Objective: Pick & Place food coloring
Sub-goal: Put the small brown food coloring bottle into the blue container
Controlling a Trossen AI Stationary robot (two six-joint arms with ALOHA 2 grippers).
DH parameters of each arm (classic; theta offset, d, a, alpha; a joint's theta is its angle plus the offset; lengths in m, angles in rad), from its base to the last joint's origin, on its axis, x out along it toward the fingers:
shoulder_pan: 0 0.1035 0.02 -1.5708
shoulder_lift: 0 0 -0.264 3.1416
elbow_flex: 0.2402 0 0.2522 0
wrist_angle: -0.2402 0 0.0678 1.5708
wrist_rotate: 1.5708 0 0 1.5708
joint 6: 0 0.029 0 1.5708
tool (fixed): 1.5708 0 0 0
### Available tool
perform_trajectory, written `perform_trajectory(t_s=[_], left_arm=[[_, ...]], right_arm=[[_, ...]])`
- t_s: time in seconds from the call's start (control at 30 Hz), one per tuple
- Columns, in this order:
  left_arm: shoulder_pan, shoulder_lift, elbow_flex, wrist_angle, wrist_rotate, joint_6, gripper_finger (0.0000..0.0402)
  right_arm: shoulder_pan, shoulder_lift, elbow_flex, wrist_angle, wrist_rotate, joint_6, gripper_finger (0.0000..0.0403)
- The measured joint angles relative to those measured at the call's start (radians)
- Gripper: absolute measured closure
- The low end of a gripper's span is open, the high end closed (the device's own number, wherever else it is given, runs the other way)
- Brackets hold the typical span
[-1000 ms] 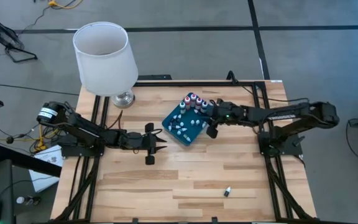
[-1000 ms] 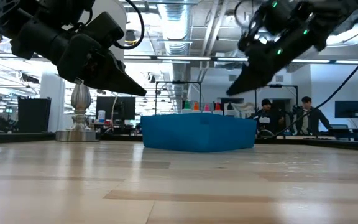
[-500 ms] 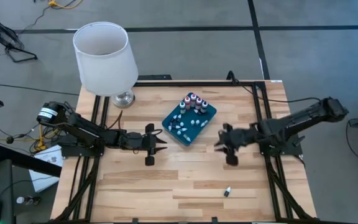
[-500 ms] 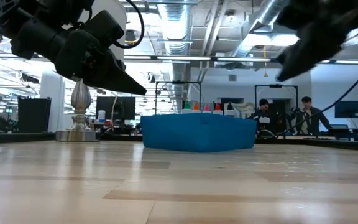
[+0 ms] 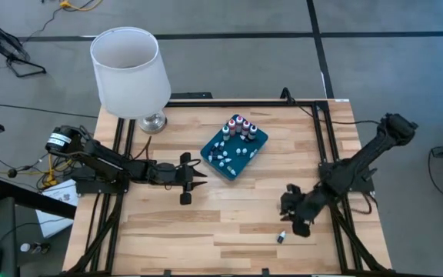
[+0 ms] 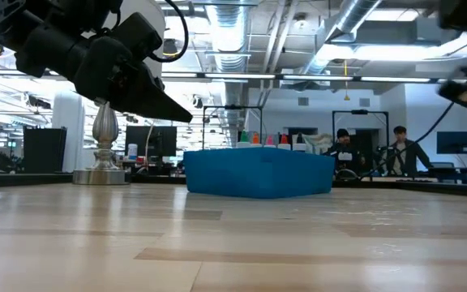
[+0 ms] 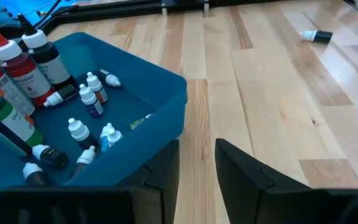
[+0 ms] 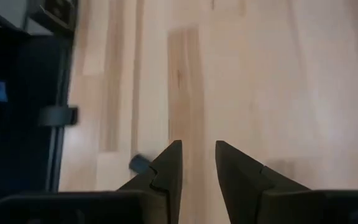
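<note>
The teal tray (image 5: pixel 234 148) sits at the table's far middle with several tiny food coloring bottles in it: taller ones with red and green contents (image 7: pixel 14 74) stand upright, and small white-capped ones (image 7: pixel 92 99) lie on its floor. One more small dark bottle (image 5: pixel 281 237) lies on its side on the bare wood near the near edge, also seen as the bottle (image 7: pixel 316 36) in the left wrist view. My right gripper (image 5: pixel 289 217) hovers open just beside that bottle, which peeks out next to one finger (image 8: pixel 140 163). My left gripper (image 5: pixel 203 180) waits open at the tray's left corner (image 7: pixel 179 93).
A lamp with a white shade (image 5: pixel 125 69) stands on its silver base (image 6: pixel 104 166) at the far left corner. Black frame rails (image 5: pixel 337 231) run along both table sides. People (image 6: pixel 400 154) sit in the room behind. Bare wood lies between the tray and the near edge.
My right gripper has swung from the tray's right rim toward the table's near edge, ending low beside the lone bottle near the right rail. Its wrist has turned with the sweep. The left arm, the tray and the bottles have kept still.
</note>
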Motion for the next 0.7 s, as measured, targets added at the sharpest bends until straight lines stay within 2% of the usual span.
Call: perform_trajectory(t_s=[0.17,0.43,0.7], left_arm=[[0.000,0.000,0.001,0.035,0.012,-0.003,0.0306],[0.000,0.000,0.001,0.050,0.054,-0.039,0.0306],[0.000,0.000,0.001,0.056,0.054,-0.056,0.0306]], right_arm=[[0.091,0.113,0.000,0.070,0.006,0.127,0.0315],[0.180,0.260,0.000,0.169,0.006,0.216,0.0315],[0.201,0.347,0.025,0.181,0.007,0.186,0.0315]])
